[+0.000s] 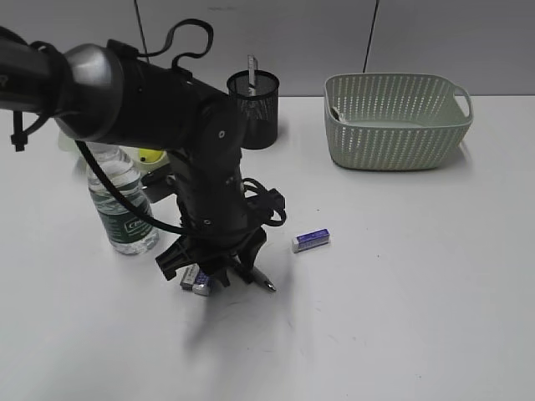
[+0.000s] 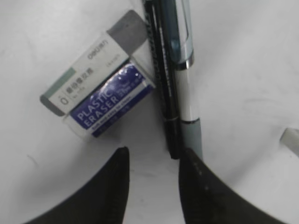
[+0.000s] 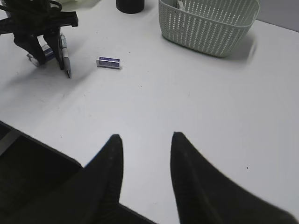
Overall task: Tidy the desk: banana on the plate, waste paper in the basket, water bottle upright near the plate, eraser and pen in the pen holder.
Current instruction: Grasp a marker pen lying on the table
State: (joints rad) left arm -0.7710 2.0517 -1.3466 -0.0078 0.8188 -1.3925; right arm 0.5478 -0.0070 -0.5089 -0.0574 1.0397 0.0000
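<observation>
Your left gripper [image 1: 219, 266] hangs low over the desk [image 1: 401, 292], its jaws parted and gripping nothing, one dark fingertip [image 2: 198, 186] just at the end of a pen [image 2: 180, 70] that lies flat on the white surface. Two erasers [image 2: 100, 91] rest side by side to the left of that pen, touching it, one in a blue sleeve, one grey and white. A third eraser [image 1: 310, 241] lies alone to the pen's right, apart from it. The water bottle [image 1: 121, 200] stands upright to the pen's left, with a glimpse of yellow behind it. The pen holder [image 1: 254, 107] sits well behind the pen, a pen standing in it; the basket [image 1: 397, 121] is far off to the back right. Your right gripper [image 3: 145, 154] hovers well right of the pen, jaws apart, empty.
</observation>
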